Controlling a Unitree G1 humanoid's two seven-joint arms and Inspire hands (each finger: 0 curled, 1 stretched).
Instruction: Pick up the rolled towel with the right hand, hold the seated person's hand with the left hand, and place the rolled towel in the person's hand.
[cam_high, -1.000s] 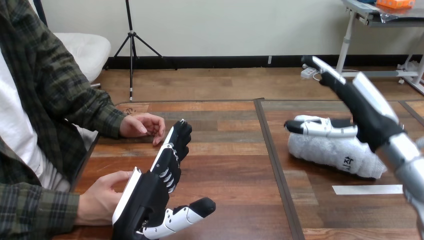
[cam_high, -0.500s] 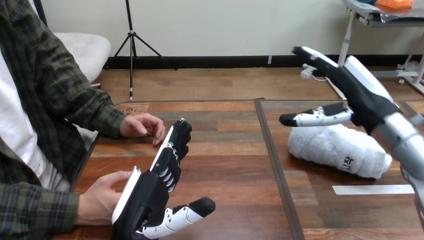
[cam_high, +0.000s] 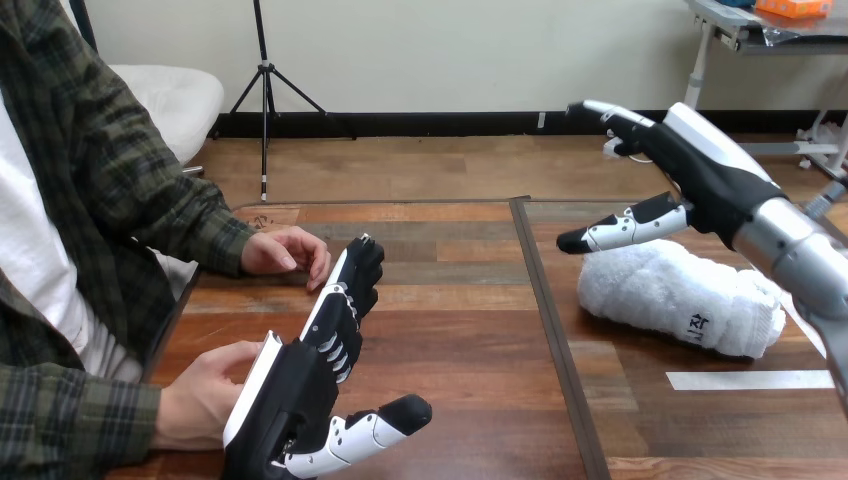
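- While my left hand (cam_high: 300, 385) is standing on edge at the lower left of the frame, its fingers are stretching straight out and close together toward the middle, and its thumb is sticking out to the right, high over the table (cam_high: 460, 330); it is clasping nothing.
- Just beside the white back of that hand, the person's nearer hand (cam_high: 195, 405) is resting at the lower left edge; I cannot tell whether the two are touching, and none of my fingers are curling round it.
- At the lower right, a white strip (cam_high: 750, 380) is lying flat on the wood.
- Just beyond the strip, the rolled towel (cam_high: 680, 295) is lying on its side at the centre right of the frame, untouched by either of my hands.
- At the centre left, the person's farther hand (cam_high: 285, 250) is resting on the table with its fingers loosely bent, near my left fingertips but apart from them.
- At the upper right, my right hand (cam_high: 705, 175) is hovering above the towel, its fingers reaching straight toward the left and its thumb spreading wide below them, grasping nothing.
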